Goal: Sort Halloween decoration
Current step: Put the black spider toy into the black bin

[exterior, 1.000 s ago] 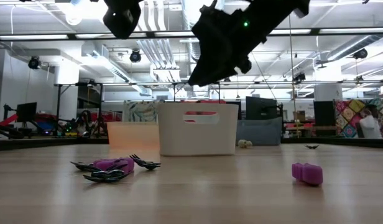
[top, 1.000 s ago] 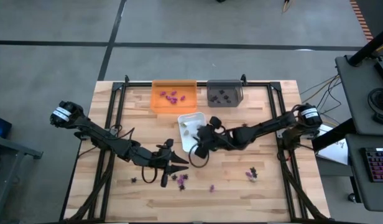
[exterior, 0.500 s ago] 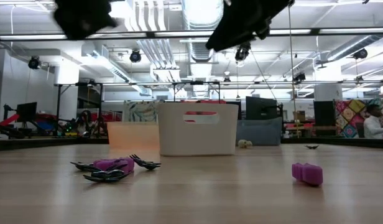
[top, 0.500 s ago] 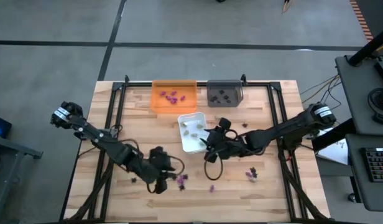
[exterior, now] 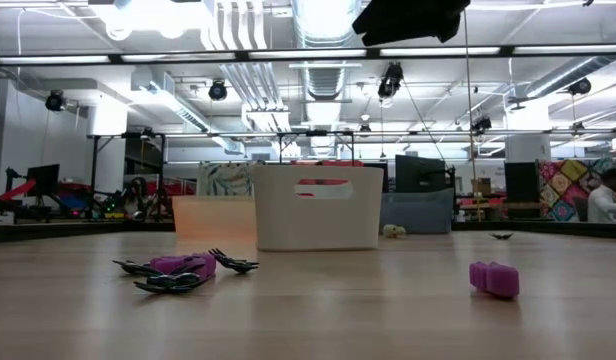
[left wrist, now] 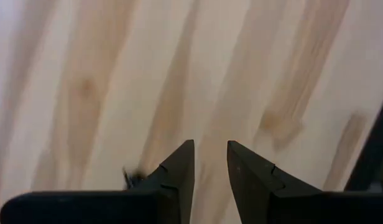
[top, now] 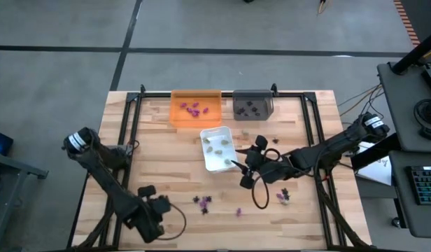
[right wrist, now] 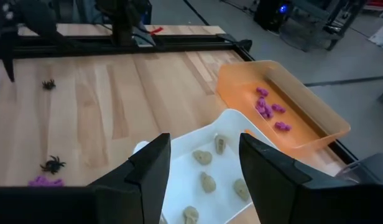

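Left tool [top: 158, 210] retreated to lower left, jaws narrow, empty; right tool [right wrist: 201, 163] wide, empty. Purple piece [exterior: 493, 279]: light, rigid; pinch midbody.

Left pincer [left wrist: 210, 163] slightly parted, empty, over wood table [left wrist: 104, 74]; black piece [left wrist: 133, 178], possibly spider.

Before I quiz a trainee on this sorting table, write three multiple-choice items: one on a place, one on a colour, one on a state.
1. Where is the white tray?
A. in front of the orange tray
B. off the table
C. inside the grey tray

2. What colour are the pieces in the orange tray?
A. beige
B. purple
C. black

3. The right tool is:
A. open
B. shut on a tray
C. shut on a purple piece

Key: 1 A, high view shows it nearer; 2 B, purple inside; 3 A, fingers apart, empty.
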### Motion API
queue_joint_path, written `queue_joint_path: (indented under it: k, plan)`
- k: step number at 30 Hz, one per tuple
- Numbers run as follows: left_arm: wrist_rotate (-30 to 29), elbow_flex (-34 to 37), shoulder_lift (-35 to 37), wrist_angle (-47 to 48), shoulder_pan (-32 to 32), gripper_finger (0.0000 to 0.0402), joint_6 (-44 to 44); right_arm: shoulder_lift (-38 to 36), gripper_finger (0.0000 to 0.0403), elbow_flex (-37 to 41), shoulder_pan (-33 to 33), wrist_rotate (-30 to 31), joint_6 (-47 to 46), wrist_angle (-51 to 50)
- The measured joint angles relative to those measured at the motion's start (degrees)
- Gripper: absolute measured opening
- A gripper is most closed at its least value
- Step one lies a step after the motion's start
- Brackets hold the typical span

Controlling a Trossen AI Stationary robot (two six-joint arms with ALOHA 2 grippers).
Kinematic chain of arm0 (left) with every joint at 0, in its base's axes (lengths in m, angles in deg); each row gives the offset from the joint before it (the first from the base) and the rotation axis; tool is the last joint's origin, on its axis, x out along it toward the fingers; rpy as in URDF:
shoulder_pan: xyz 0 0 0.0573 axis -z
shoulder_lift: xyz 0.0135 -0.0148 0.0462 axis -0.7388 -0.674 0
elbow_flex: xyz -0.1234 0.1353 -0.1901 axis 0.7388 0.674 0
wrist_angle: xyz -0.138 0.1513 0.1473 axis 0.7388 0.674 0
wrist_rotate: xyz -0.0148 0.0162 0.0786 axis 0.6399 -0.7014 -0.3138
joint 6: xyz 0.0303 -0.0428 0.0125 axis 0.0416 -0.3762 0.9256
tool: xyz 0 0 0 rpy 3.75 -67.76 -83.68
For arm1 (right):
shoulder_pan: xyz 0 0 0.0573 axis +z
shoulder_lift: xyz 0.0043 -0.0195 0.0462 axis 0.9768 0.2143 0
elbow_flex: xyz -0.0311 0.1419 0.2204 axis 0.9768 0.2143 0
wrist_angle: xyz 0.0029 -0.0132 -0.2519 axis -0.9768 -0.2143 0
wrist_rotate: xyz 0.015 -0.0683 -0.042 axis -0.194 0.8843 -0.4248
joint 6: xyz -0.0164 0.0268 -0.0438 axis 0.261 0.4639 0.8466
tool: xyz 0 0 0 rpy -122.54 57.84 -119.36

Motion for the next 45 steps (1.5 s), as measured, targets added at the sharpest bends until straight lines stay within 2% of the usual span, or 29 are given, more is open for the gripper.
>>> queue_joint_path:
  k: [7, 11, 15, 25, 38, 45]
  plan:
    - [1.55, 0.25, -4.66, 7.71, 3.62, 0.0113, -5.64, 1.07, 0.0183, 0.0, -0.04, 0.0, -0.8, 0.4]
    - [1.18, 0.32, -6.22, 9.55, 3.81, 0.0143, -3.26, 1.09, 0.0182, 0.0, -0.04, 0.0, -1.05, 0.5]
    - [1.29, 1.86, -7.07, 9.37, 3.84, 0.0154, -1.96, 1.11, 0.0182, 0.0, -0.04, 0.0, -1.12, 0.5]
    - [1.57, 4.91, -6.28, 7.21, 4.19, 0.0152, 1.03, 1.13, 0.018, 0.0, -0.04, -0.02, -1.16, 0.5]
    - [1.62, 9.72, -6.11, 1.47, 4.55, 0.0122, 2.94, 1.15, 0.0178, 0.11, -0.04, -0.04, -1.21, 0.46]
    - [1.58, 10.08, -6.02, 0.84, 4.68, 0.011, 2.96, 1.17, 0.0178, 0.11, -0.04, -0.04, -1.18, 0.44]
